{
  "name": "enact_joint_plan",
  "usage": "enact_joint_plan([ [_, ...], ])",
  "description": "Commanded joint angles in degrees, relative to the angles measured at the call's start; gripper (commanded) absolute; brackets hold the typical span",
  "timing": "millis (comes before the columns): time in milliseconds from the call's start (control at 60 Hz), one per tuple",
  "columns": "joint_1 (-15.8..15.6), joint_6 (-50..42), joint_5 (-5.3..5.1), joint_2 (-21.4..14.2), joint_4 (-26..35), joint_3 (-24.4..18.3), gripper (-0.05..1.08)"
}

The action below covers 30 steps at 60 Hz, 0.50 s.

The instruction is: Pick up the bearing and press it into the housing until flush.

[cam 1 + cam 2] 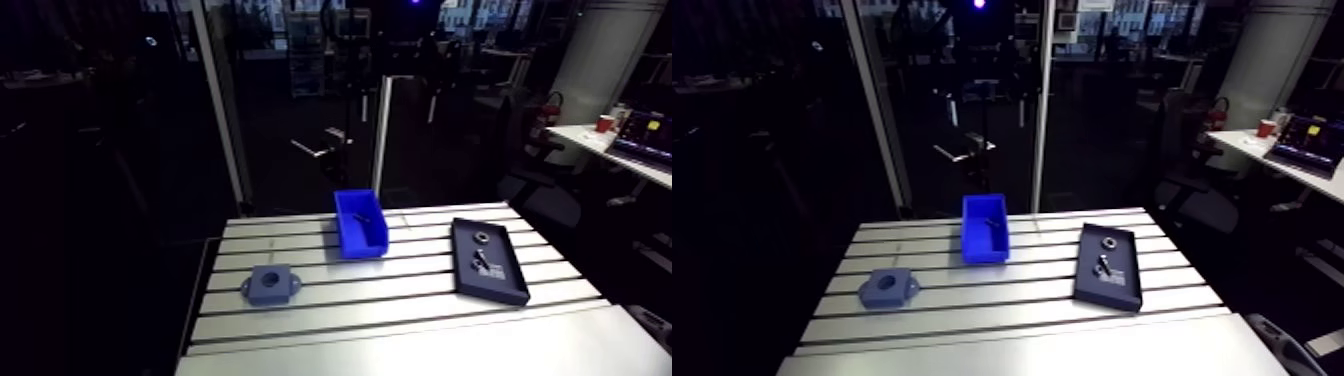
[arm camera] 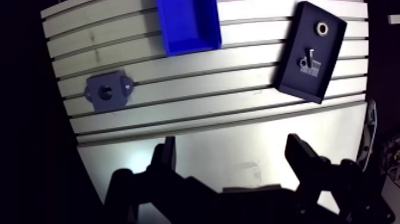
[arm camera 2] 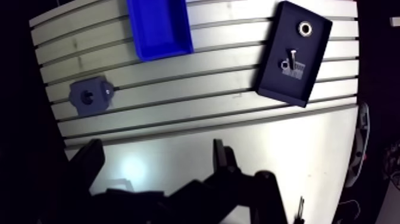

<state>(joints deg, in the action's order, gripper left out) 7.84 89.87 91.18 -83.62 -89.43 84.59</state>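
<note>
**Bearing waits in the dark tray, fingers spread and empty**

Bearing (image 1: pixel 481 238) sits right of centre in the arm view. It is a small bright ring lying flat at the far end of the dark tray (image 1: pixel 497 290). Some small fasteners (image 2: pixel 308 59) share that tray, nearer its middle and apart from the ring. In the wrist view the fingers (image 2: pixel 168 158) stand wide apart with nothing between them, over bare counter (image 2: pixel 238 128). The tray lies well ahead of them.

The housing (image 1: pixel 271 285) rests at the lower left of the arm view, bore facing up, well apart from the tray. The blue bin (image 1: pixel 362 247) stands between the two, farther back.

The ring looks like metal, so it is probably rigid, dense for its size and smooth enough to slip in a loose pinch. It won't crush, so a firm squeeze should be safe.

The best hold looks to be across the outer rim, one finger on each side, coming straight down so that the ring stays level. The tray's raised edge is close by and may crowd one finger, so lining the fingers up along the tray seems wise. A tilted grip would likely jam at the bore instead of seating flush.
</note>
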Motion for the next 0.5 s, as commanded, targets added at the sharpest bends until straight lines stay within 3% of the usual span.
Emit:
enact_joint_plan([
  [17, -3.6, 1.9, 2.03, -1.2, 3.2, -2.0, 0.0],
  [500, -2.4, 3.1, 2.19, -1.3, 3.0, -1.9, 0.0],
])
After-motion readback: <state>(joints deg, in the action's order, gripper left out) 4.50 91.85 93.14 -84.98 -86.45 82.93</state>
